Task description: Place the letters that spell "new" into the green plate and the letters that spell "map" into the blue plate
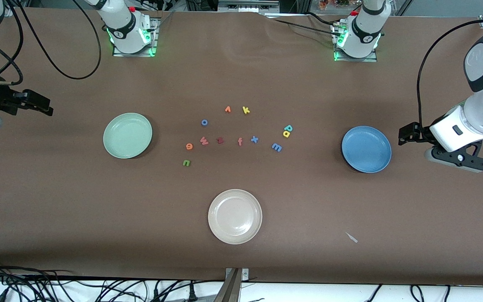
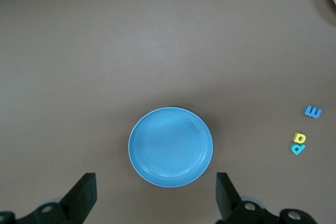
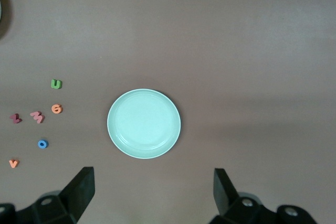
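My left gripper (image 2: 155, 195) hangs with its fingers spread wide and nothing between them, over the counter (image 1: 57, 201) at the left arm's end. The blue plate (image 1: 366, 149) lies on the counter just beside it toward the middle, bare inside. The blue m (image 1: 276, 147), the yellow p (image 1: 286, 134) and the teal a (image 1: 288, 128) sit clustered past that plate toward the centre, well apart from this gripper; a and p touch or nearly touch, with m a little nearer to the front camera.

My right gripper (image 3: 152, 195) is also spread and holds nothing, up over the right arm's end of the counter. The green plate (image 1: 127, 135) lies toward the middle from it, also bare. The green n (image 1: 186, 162), the orange e (image 1: 189, 146) and the pinkish w (image 1: 204, 140) lie between that plate and the counter's centre, n nearest to the front camera.

Among them I see a dark red z (image 1: 220, 140), a salmon f (image 1: 240, 141), a blue x (image 1: 254, 139), a blue o (image 1: 204, 122), an orange v (image 1: 227, 109) and a yellow k (image 1: 246, 110). A cream plate (image 1: 235, 216) sits nearest to the front camera.
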